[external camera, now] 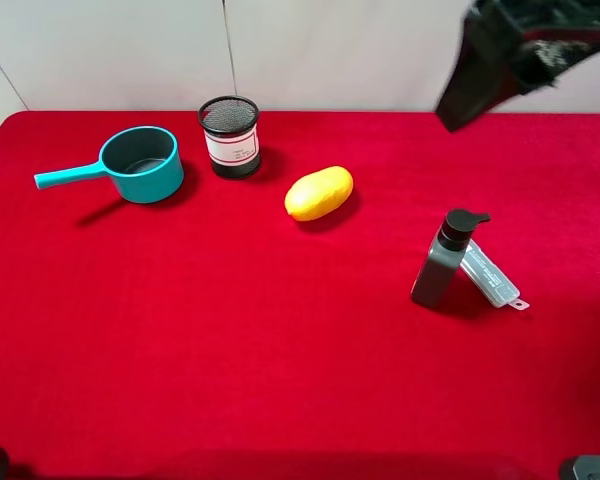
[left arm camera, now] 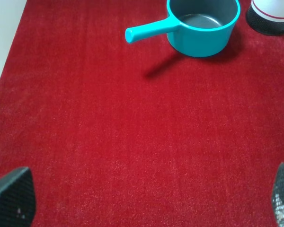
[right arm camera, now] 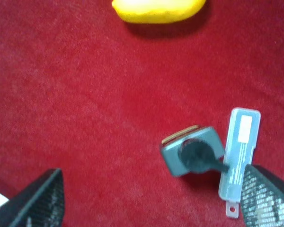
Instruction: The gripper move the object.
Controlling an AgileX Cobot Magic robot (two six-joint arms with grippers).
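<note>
The object, a black wire-mesh cup point(external camera: 230, 137) with a white label band, stands upright at the back of the red table, left of centre. Its base shows at the edge of the left wrist view point(left arm camera: 272, 16). My left gripper point(left arm camera: 146, 203) is open and empty over bare red cloth, well short of the cup. My right gripper point(right arm camera: 151, 203) is open and empty, high above a dark grey pump bottle point(right arm camera: 191, 151). The right arm point(external camera: 520, 45) shows blurred at the top right of the exterior view, far from the cup.
A teal handled pot point(external camera: 140, 165) stands just left of the cup and also shows in the left wrist view point(left arm camera: 203, 23). A yellow fruit point(external camera: 319, 193) lies right of the cup. The pump bottle point(external camera: 446, 258) stands right of centre, with a clear plastic case point(external camera: 492, 275) beside it.
</note>
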